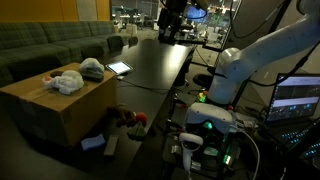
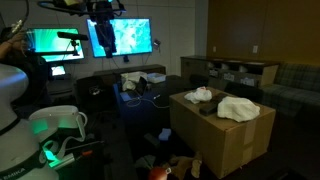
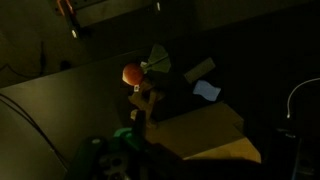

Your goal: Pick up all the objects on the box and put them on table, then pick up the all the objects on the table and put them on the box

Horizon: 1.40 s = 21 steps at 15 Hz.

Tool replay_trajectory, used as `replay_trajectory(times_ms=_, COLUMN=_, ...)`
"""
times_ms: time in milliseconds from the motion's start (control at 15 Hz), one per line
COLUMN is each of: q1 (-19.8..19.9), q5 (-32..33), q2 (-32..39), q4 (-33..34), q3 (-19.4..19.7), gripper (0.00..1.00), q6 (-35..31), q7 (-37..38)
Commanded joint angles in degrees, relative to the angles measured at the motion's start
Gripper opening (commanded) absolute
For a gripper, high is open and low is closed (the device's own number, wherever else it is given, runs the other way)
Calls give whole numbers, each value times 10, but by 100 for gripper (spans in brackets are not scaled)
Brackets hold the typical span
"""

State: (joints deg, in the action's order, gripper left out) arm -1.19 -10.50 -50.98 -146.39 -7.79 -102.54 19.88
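Note:
A cardboard box [image 1: 55,105] [image 2: 222,135] stands on a long dark table [image 1: 150,60] [image 2: 140,95]. On the box lie a white crumpled cloth [image 1: 65,82] [image 2: 238,107] and a smaller pale cloth bundle [image 1: 91,68] [image 2: 200,95]. On the table lies a white-rimmed tablet-like thing [image 1: 119,68]. My gripper [image 1: 170,20] [image 2: 105,12] hangs high above the table, near the box, and it is too dark to tell its state. The wrist view shows the box top [image 3: 205,135] from high up; the jaws do not show clearly.
Loose things lie on the table by the box: an orange ball [image 3: 131,73], a brown soft toy and a pale blue sponge. A sofa [image 1: 50,45] stands behind the box. Monitors [image 2: 120,38] and the arm's base [image 1: 215,125] stand by the table's long side.

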Motion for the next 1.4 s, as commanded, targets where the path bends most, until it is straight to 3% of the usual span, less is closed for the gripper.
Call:
replay_trajectory(times_ms=0, q1=1, q5=8, q2=-1, q4=2, q3=1, gripper=100, q6=-3, q7=-33)
replay_trajectory(times_ms=867, q1=-10, q5=12, q2=0, q4=-2, q3=9, gripper=100, q6=-1, q7=-121)
replay_trajectory(times_ms=933, q1=5, q5=16, q2=115, q4=30, q3=1, gripper=100, q6=-85, q7=-138)
replay_trajectory(times_ms=1067, q1=4, q5=21, q2=145, q4=31, q3=-1, gripper=100, q6=-136, q7=-139)
replay_trajectory(times_ms=1333, q1=1, q5=45, q2=282, q4=97, q3=1, gripper=100, q6=-212, q7=-129)
